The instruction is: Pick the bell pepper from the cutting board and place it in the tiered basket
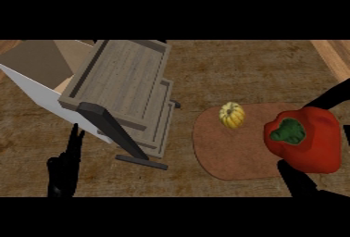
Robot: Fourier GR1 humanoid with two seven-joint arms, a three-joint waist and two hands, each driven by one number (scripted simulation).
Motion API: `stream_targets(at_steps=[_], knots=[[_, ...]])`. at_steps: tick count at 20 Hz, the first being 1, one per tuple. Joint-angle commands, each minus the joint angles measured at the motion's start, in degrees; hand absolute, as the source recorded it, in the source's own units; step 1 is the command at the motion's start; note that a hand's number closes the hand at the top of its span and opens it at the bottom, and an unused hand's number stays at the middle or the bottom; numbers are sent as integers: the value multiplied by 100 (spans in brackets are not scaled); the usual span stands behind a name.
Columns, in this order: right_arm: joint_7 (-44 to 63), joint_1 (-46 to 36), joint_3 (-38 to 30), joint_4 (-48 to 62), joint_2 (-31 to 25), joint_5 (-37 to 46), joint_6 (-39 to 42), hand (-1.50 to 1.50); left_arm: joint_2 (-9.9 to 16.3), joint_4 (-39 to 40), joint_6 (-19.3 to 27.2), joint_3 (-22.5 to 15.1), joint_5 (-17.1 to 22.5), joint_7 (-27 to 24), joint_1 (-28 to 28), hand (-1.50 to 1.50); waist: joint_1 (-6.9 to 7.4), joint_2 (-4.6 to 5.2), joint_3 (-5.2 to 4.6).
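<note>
Right hand point(295, 178) curled round one red bell pepper point(308, 141), held above right end of brown oval cutting board point(226, 157). One small yellow ribbed squash point(232, 115) left of hand, on board. Wooden-slatted tiered basket point(126, 88) far left. Left hand point(65, 169) fingers straight, resting over wood-grain counter point(239, 69).

On the surface point(239, 60) in front of you, the tiered basket point(126, 88) stands at the left and far side, its dark post slanting toward you. The cutting board point(229, 152) lies to its right, nearer you. A small squash point(232, 115) sits on the board's far part. Your right hand point(298, 181) holds the bell pepper point(305, 139) over the board's right edge. Your left hand point(64, 170) rests near the lower left edge, just left of the basket's base.
</note>
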Motion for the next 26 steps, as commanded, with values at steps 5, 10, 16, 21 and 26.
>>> stream_targets(at_steps=[5,10,16,21,26], knots=[[1346,-1674,-538,787,-435,-842,369,150,-75,107,-168,-178,30,195,49,0,80,32,-51],[1417,-2690,-606,1748,-609,-1158,316,150,19,166,-172,-62,18,201,-76,0,126,35,-58],[1517,-3701,-199,3024,-526,-1243,230,150,-217,113,-36,-291,-129,314,-144,0,245,104,-35],[1493,-4589,332,3980,-50,-1199,130,150,-131,293,-142,-157,-80,193,-258,0,320,143,-28],[1267,-4961,719,4815,406,-998,42,150,-170,232,-201,-166,-32,210,-307,0,335,167,-6]])
